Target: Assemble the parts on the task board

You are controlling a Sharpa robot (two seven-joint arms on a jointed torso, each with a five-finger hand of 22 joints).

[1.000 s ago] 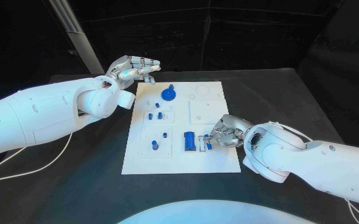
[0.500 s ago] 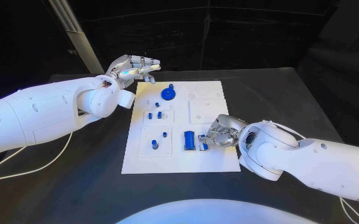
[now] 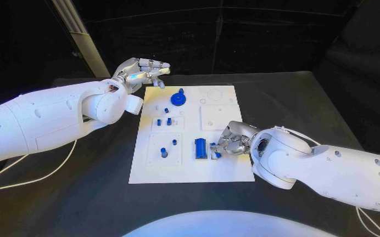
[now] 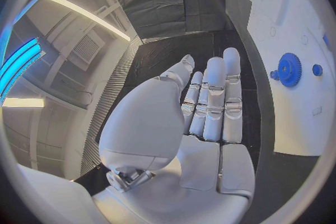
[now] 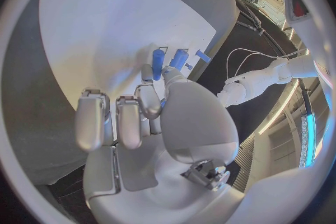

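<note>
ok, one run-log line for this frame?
left robot hand: open, beside board's far corner | right robot hand: fingers at small blue part, grasp unclear | gear: on board

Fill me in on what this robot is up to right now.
It is putting small blue parts together on the white task board. The right hand is down at the board's near right side, its fingertips at a small blue part beside a larger blue block; whether it actually grips the part is unclear. The left hand hovers open past the board's far left corner, holding nothing. A blue gear sits at the far end.
</note>
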